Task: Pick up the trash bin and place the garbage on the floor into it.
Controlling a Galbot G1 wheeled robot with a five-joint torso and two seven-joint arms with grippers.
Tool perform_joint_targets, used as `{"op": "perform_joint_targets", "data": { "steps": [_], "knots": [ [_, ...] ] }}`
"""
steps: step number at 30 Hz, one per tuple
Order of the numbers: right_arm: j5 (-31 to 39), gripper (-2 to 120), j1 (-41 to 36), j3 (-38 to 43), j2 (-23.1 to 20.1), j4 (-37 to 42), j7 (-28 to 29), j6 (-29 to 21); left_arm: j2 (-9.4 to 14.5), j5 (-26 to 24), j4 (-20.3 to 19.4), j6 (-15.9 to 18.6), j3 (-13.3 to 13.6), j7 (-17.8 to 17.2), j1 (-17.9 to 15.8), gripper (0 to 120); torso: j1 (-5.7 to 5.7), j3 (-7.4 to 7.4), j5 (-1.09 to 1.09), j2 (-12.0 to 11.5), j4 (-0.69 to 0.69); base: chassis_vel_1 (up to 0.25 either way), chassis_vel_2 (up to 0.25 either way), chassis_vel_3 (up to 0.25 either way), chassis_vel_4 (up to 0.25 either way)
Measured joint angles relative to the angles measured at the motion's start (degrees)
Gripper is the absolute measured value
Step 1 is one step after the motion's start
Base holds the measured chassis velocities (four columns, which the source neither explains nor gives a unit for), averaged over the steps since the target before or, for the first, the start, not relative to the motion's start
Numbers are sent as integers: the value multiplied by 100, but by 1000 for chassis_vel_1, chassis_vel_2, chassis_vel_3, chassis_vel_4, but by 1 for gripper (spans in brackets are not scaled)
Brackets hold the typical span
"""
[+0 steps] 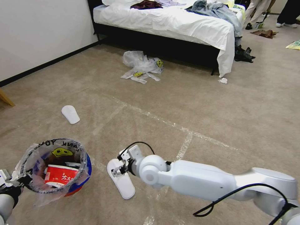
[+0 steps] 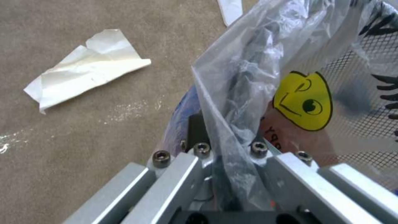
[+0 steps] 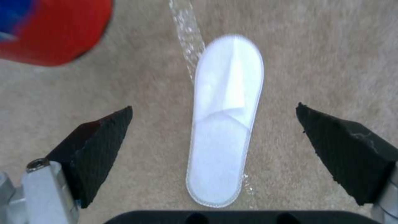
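The trash bin, a red bucket with a blue band and a printed clear liner, hangs low at my left with red-and-white litter inside. My left gripper is shut on its rim and liner; in the left wrist view that gripper pinches the bag. My right gripper hovers open over a white slipper on the floor. In the right wrist view the slipper lies between the spread black pads, untouched, with the bin close by.
A second slipper lies farther out at the left. Clear plastic bags and crumpled paper lie by the bed. A creased white sheet lies on the carpet near the bin. A wall runs along the left.
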Motion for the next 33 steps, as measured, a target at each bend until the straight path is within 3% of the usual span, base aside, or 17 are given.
{"op": "perform_joint_targets", "data": {
  "steps": [3,11,33],
  "knots": [
    [-114,100,-164,-59,342,-616,36,-162,-54,-8,-52,-6,-64,5,49,1,0,0,1,0,0,0,0,0,0],
    [-424,100,-428,-75,627,-1424,-133,-151,-127,-22,-151,-8,-136,8,133,1,0,0,1,0,-1,0,0,0,0],
    [-1376,95,-906,-6,1332,-3111,-930,545,-232,-83,-320,-8,-290,14,296,1,0,0,1,0,-1,0,0,0,0]
  ]
}}
